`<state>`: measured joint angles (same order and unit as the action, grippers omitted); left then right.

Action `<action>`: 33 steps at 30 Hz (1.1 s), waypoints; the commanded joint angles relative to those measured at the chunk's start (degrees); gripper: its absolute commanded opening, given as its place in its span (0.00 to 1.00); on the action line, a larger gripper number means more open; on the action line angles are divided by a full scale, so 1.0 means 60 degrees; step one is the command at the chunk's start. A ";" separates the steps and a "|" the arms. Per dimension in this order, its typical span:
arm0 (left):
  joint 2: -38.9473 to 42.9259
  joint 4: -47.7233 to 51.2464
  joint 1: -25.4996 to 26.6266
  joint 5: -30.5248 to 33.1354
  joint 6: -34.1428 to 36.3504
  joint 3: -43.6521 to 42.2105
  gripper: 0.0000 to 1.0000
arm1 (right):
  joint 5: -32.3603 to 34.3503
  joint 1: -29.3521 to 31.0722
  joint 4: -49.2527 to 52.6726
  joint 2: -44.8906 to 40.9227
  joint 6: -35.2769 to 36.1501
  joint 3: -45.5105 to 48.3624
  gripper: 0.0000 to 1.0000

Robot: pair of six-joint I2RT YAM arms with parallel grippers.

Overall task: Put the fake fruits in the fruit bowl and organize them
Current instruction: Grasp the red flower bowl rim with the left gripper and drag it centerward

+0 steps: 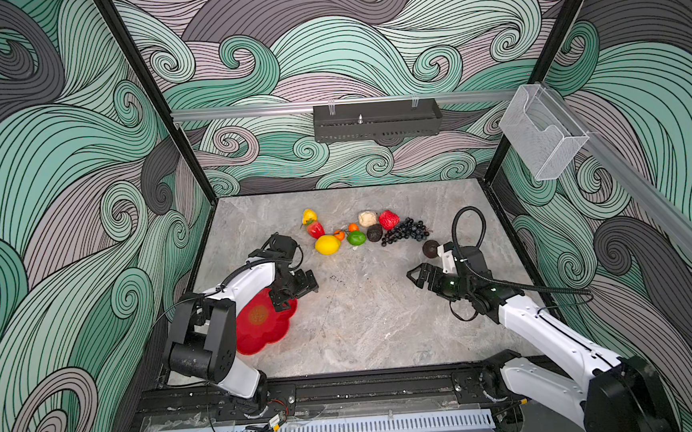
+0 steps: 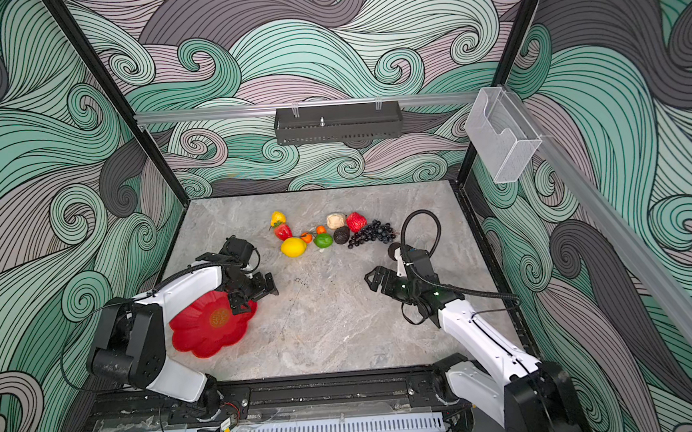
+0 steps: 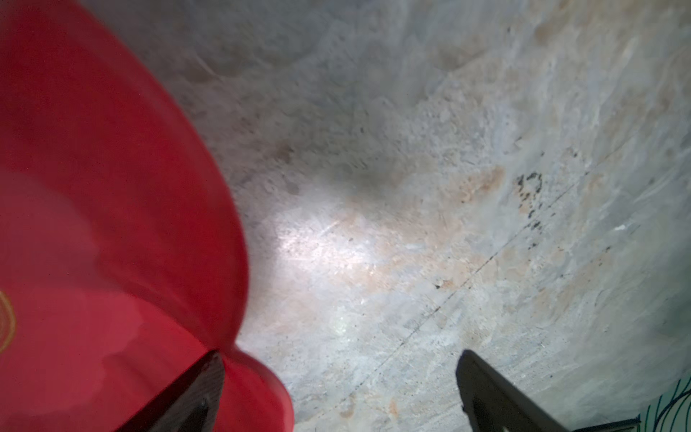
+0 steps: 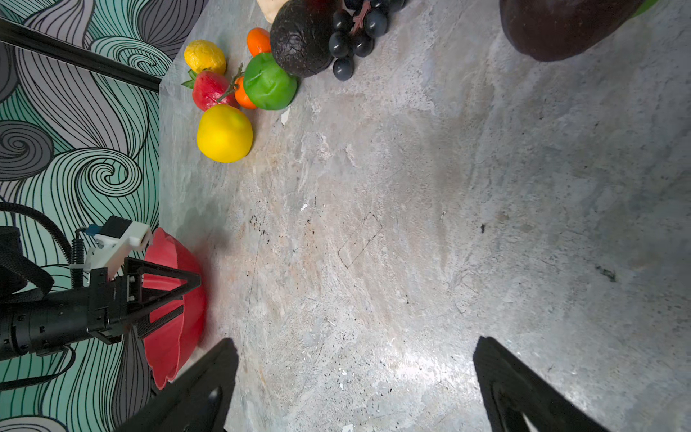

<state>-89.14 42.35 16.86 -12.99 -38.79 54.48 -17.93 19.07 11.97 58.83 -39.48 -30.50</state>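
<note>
The red scalloped fruit bowl (image 1: 267, 331) (image 2: 206, 331) lies at the left of the stone table, holding nothing that I can see. My left gripper (image 1: 299, 292) (image 3: 338, 359) hovers open over its far-right rim, one finger above the red edge (image 3: 123, 232). The fake fruits sit in a row at the back: lemon (image 1: 327, 244) (image 4: 224, 133), lime (image 1: 356, 237) (image 4: 268, 81), two strawberries (image 1: 315, 228), tiny oranges (image 1: 353, 227), dark avocado (image 1: 374, 232), beige lump (image 1: 367, 218), grapes (image 1: 406, 231). A brown lump (image 1: 431, 248) (image 4: 561, 26) lies beside my open, empty right gripper (image 1: 414, 279) (image 4: 355, 344).
A black tray (image 1: 377, 119) hangs on the back rail and a white mesh holder (image 1: 540, 132) on the right rail. Patterned walls close the table on three sides. A black rail (image 1: 368, 386) carrying both arm bases runs along the front edge.
</note>
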 commanded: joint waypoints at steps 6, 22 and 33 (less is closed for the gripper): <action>-0.0948 -0.0163 0.1947 -0.0013 -0.0786 0.1319 0.99 | 0.0549 0.0037 0.0686 -0.0218 0.0234 -0.0338 0.99; -0.1544 0.1757 0.4203 0.1154 -0.0577 0.4293 0.99 | 0.1057 0.0036 0.1785 -0.1132 0.0169 -0.0475 0.99; 0.1584 0.2556 -0.0196 0.2037 0.0436 0.2814 0.99 | 0.0890 0.0044 0.1483 -0.1153 -0.0142 -0.0181 0.99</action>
<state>-82.54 53.80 19.77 -2.48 -38.09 74.11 -12.49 19.07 21.17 52.62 -39.64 -32.10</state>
